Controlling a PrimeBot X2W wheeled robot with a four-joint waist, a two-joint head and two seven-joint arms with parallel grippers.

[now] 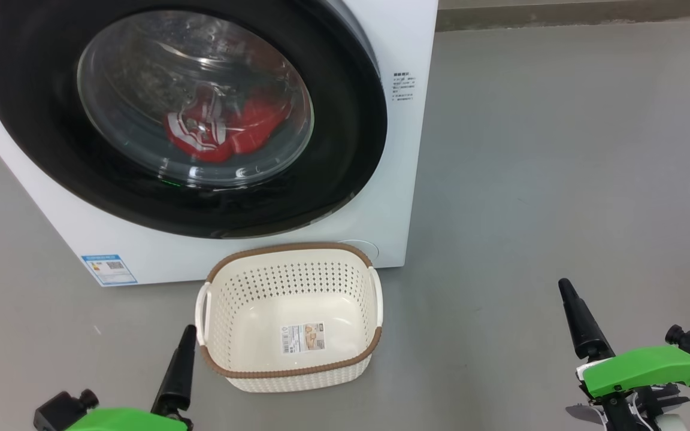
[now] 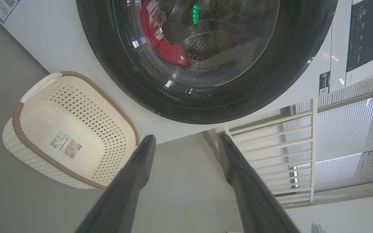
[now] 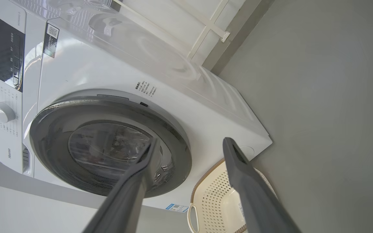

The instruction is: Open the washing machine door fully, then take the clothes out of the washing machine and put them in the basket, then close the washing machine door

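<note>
1. Two end effectors, the left [image 2: 186, 136] and the right [image 3: 191, 139], hang low over the grey floor [image 1: 560, 149], each with its fingers spread wide and nothing between them.
2. The washing machine door [image 1: 33, 108] lies shut, or very nearly so, against the white washing machine [image 1: 405, 131]. Whether it is latched cannot be told.
3. Behind the glass, the red-and-white clothes [image 1: 219, 129] lie heaped low in the drum.
4. The basket [image 1: 288, 246] stands empty on the floor just in front of the machine, below the door, between the two end effectors and closer to the left one.
5. The door lies ahead of and above both end effectors. The left sits beneath its lower-left rim and is the nearer. The right stands well off past its right edge, where a pale sliver hints at the free side, so the opening pull probably falls to that arm.
</note>
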